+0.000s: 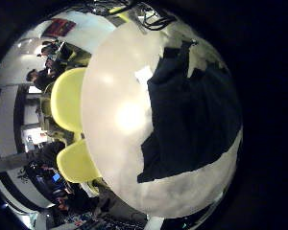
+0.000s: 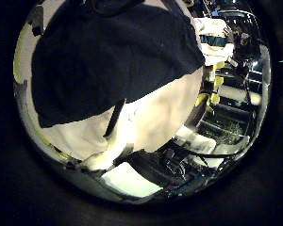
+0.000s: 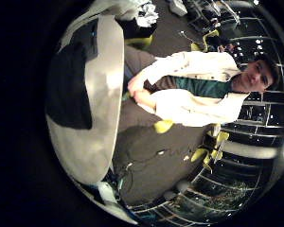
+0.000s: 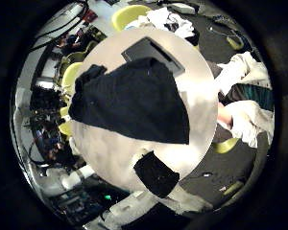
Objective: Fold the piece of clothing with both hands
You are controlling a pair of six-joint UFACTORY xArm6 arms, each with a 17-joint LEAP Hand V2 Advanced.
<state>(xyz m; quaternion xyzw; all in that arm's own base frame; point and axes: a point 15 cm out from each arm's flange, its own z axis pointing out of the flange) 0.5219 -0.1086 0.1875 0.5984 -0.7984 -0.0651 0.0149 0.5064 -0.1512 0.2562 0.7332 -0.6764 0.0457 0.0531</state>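
The piece of clothing (image 4: pixel 134 101) is a dark cloth lying spread on a round pale table (image 4: pixel 120 153); the right thumb side palm view looks down on it from well above. In the left thumb side palm view the cloth (image 2: pixel 113 56) fills much of the picture, so it is close to that palm. It lies towards one side of the table in the left little finger side palm view (image 1: pixel 187 115). It is seen at a steep slant in the right little finger side palm view (image 3: pixel 71 80). A dark robot part (image 4: pixel 156 173) hangs over the table rim.
Chairs (image 1: pixel 69 96) stand round the table (image 1: pixel 125 115). A small pale tag (image 1: pixel 144 73) lies on the table beside the cloth. A dark flat rectangle (image 4: pixel 149 53) lies at the table's far rim. Cluttered room and desks (image 2: pixel 222 89) surround the table.
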